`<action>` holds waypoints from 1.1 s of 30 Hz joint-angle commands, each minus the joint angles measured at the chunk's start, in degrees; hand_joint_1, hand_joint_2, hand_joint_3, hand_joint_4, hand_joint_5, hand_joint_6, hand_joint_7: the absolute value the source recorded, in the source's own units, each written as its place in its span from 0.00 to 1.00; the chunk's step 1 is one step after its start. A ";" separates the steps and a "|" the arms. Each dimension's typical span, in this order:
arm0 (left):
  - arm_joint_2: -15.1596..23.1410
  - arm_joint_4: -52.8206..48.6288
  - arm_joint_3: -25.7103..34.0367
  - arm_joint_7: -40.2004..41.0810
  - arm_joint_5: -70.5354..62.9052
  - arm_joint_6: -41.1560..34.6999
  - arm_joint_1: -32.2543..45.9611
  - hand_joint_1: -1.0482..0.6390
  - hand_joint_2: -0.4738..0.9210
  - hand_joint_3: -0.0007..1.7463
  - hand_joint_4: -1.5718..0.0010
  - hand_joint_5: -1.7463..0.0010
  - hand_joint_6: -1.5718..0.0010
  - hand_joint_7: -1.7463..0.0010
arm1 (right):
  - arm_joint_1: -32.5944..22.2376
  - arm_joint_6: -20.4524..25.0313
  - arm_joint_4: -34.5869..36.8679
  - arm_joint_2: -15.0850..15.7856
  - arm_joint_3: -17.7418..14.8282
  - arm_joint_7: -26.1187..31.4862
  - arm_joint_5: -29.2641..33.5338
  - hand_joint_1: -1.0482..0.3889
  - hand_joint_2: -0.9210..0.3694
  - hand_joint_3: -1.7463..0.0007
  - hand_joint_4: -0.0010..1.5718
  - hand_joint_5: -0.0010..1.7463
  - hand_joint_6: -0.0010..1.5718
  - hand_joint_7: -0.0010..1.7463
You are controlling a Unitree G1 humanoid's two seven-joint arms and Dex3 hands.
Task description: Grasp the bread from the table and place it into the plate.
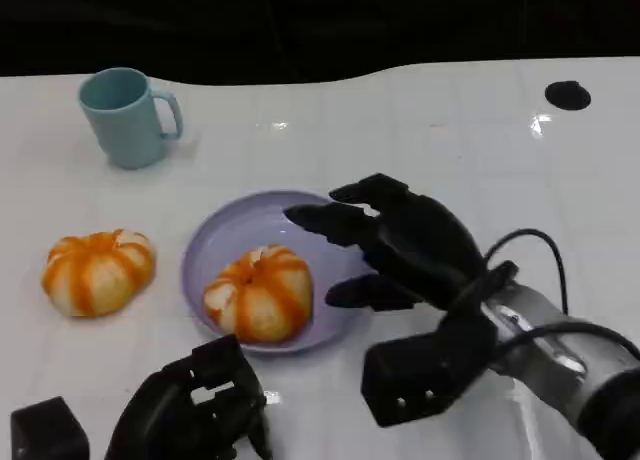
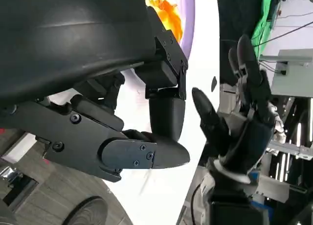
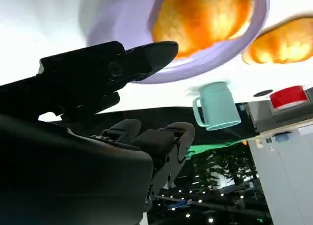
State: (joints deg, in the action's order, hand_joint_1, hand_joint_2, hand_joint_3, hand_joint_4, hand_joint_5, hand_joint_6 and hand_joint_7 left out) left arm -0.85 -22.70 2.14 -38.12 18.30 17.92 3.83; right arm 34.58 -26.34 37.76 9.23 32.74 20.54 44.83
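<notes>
One round, orange-striped bread point(image 1: 260, 292) is seen in the lilac plate point(image 1: 225, 230), just beside the released right hand point(image 1: 395, 242). The left hand point(image 1: 195, 405) is curled, empty. A red button point(image 3: 288, 96) is caught by the right wrist view.

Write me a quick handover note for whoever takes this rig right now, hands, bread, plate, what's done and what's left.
Right hand: open, fingers spread, holding nothing, beside the plate.
Left hand: holding nothing, low at the near edge of the table.
One bread lies in the plate: done.
A second bread lies on the table beside the plate; it may be left to move.
A blue mug stands further back.
</notes>
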 commanded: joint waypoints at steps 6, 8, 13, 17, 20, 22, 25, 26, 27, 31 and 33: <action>0.60 0.18 0.19 0.76 0.04 -0.45 0.01 0.27 0.90 0.28 0.50 0.00 0.54 0.16 | -7.29 -4.71 -7.99 7.44 -2.64 5.69 1.64 0.46 0.04 1.00 0.31 0.36 0.44 0.06; 0.60 0.09 0.18 0.70 0.08 -0.43 -0.06 0.27 0.90 0.28 0.50 0.00 0.54 0.16 | -8.65 -5.11 -9.51 8.58 -3.07 7.62 2.72 0.48 0.04 1.00 0.35 0.39 0.48 0.07; 0.60 -0.33 0.14 0.44 0.07 -0.11 -0.25 0.27 0.90 0.28 0.50 0.00 0.55 0.15 | -11.92 -6.88 -12.08 10.92 -4.63 12.32 4.12 0.51 0.01 0.99 0.44 0.49 0.58 0.10; 0.45 -0.49 0.08 0.53 0.13 -0.32 -0.40 0.27 0.90 0.28 0.50 0.00 0.55 0.15 | -14.35 -8.49 -13.51 12.59 -6.09 13.17 3.39 0.53 0.00 0.98 0.44 0.66 0.61 0.13; 0.26 -0.70 0.04 0.46 0.27 -0.36 -0.59 0.27 0.90 0.28 0.50 0.00 0.55 0.15 | -16.57 -9.84 -14.97 14.01 -7.57 13.05 2.58 0.57 0.00 0.97 0.44 0.84 0.58 0.28; 0.26 -0.48 -0.09 0.91 -0.03 -0.68 -0.60 0.27 0.90 0.28 0.51 0.00 0.55 0.15 | -18.09 -11.35 -15.50 15.07 -8.58 13.93 2.43 0.58 0.00 0.94 0.46 0.89 0.56 0.39; 0.17 -0.37 -0.20 1.25 -0.23 -0.80 -0.69 0.27 0.90 0.28 0.51 0.00 0.55 0.15 | -20.40 -13.14 -16.37 16.30 -10.05 14.22 1.71 0.61 0.01 0.92 0.51 0.86 0.56 0.49; 0.13 -0.33 -0.24 1.27 -0.17 -0.90 -0.70 0.28 0.90 0.28 0.51 0.00 0.55 0.15 | -21.29 -13.36 -16.77 16.45 -10.59 14.25 1.47 0.61 0.01 0.91 0.52 0.85 0.56 0.50; 0.11 -0.40 -0.25 1.17 -0.11 -0.89 -0.76 0.28 0.90 0.29 0.51 0.00 0.55 0.15 | -22.20 -13.62 -17.15 16.52 -11.13 14.39 1.27 0.61 0.01 0.91 0.54 0.86 0.57 0.51; 0.04 -0.78 -0.22 0.94 -0.09 -0.42 -0.92 0.27 0.90 0.29 0.51 0.00 0.56 0.14 | -25.31 -14.93 -18.64 16.72 -12.88 14.51 0.57 0.63 0.14 0.68 0.53 0.96 0.51 0.67; 0.04 -0.80 -0.16 0.91 0.04 -0.64 -0.91 0.28 0.90 0.29 0.51 0.00 0.56 0.14 | -26.93 -16.38 -19.07 16.77 -13.71 14.61 -0.25 0.62 0.25 0.51 0.53 0.99 0.49 0.74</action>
State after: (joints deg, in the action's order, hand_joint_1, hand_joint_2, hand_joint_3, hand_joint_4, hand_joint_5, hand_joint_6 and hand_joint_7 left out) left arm -1.27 -23.13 1.77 -37.53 18.30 17.27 2.98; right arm 9.72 -40.93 19.98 24.88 20.50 34.39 46.01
